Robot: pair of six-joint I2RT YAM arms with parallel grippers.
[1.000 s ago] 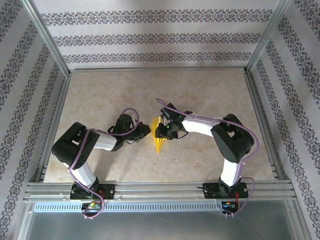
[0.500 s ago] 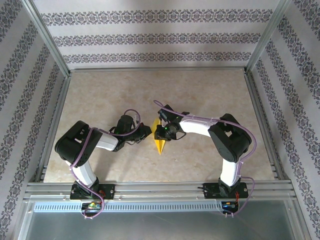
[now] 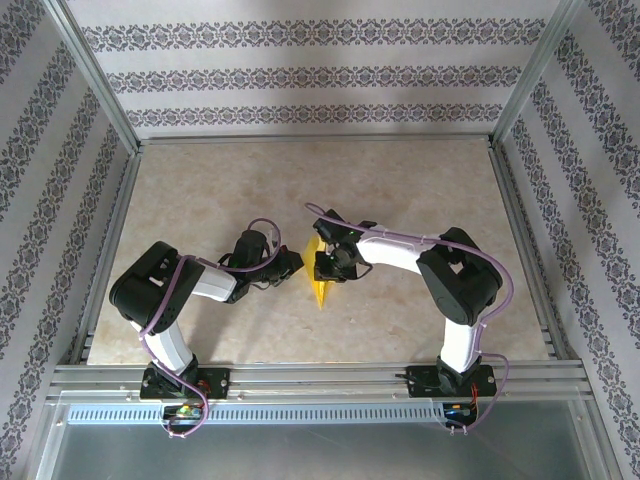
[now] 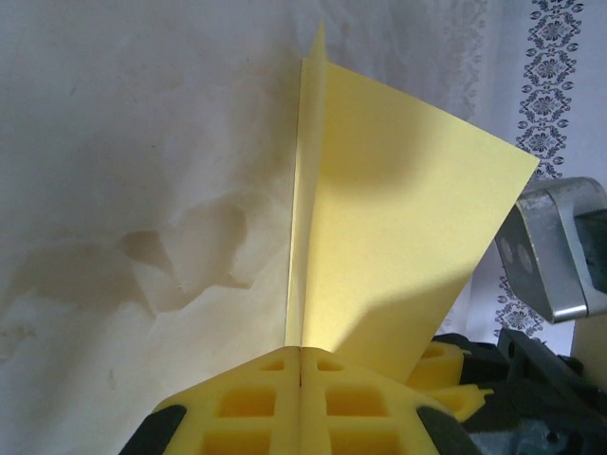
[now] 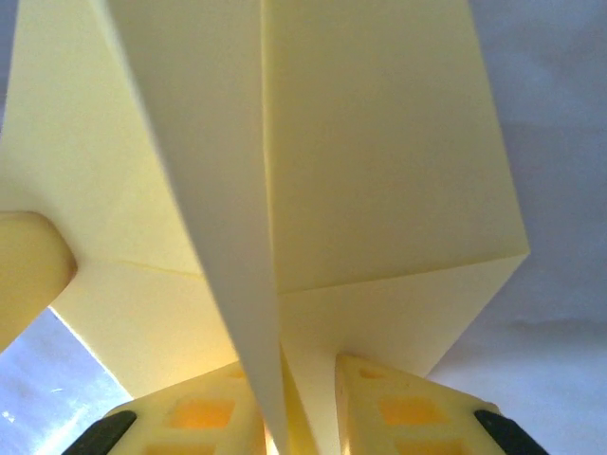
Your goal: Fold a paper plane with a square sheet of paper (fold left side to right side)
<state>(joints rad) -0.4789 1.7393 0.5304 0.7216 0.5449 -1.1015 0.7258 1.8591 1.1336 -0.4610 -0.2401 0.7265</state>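
The square sheet of paper (image 3: 319, 288) is bright yellow and folded into a narrow pointed shape, its tip toward the near edge. It is held up on edge between both grippers at the table's middle. My left gripper (image 3: 297, 262) is shut on the paper's crease (image 4: 301, 365), and a flap (image 4: 398, 237) spreads to the right. My right gripper (image 3: 322, 264) comes in from the other side. Its pads (image 5: 408, 408) are part open around a folded ridge of the paper (image 5: 379, 142), with a narrow gap left between them.
The beige tabletop (image 3: 400, 190) is bare around the arms. Metal frame rails (image 3: 300, 375) run along the near edge and up the sides, with patterned walls behind. The right gripper's yellow pads (image 4: 453, 365) sit close beside the left one's.
The right gripper has narrowed its jaws on the paper and turned slightly. The left arm has shifted a little, still shut on the paper.
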